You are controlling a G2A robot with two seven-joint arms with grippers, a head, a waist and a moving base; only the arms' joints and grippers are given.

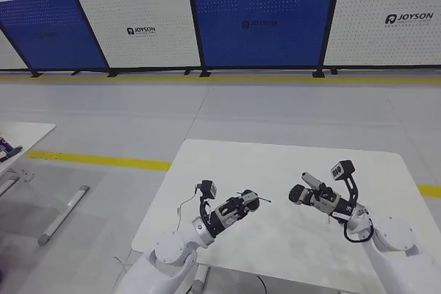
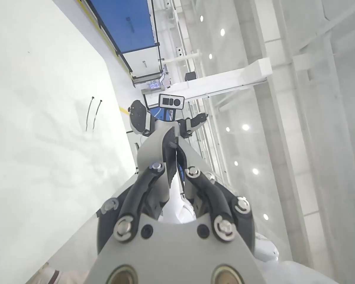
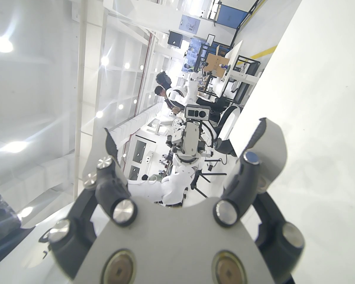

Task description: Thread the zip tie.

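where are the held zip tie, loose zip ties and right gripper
held zip tie (image 2: 176, 152), left wrist view, strip between fingers
loose zip ties (image 2: 88, 114), left wrist view, one strip's middle
right gripper (image 3: 188, 137), right wrist view, midway between fingertips

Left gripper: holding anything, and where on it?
Left gripper holds a zip tie, pinched on its thin strap in the shut jaws; how near either end cannot be told.

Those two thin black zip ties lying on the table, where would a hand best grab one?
Probably mid-strap, straight down from above, closing across its width. The zip ties lie flat on the table, side by side and close, so a sideways approach would likely catch both.
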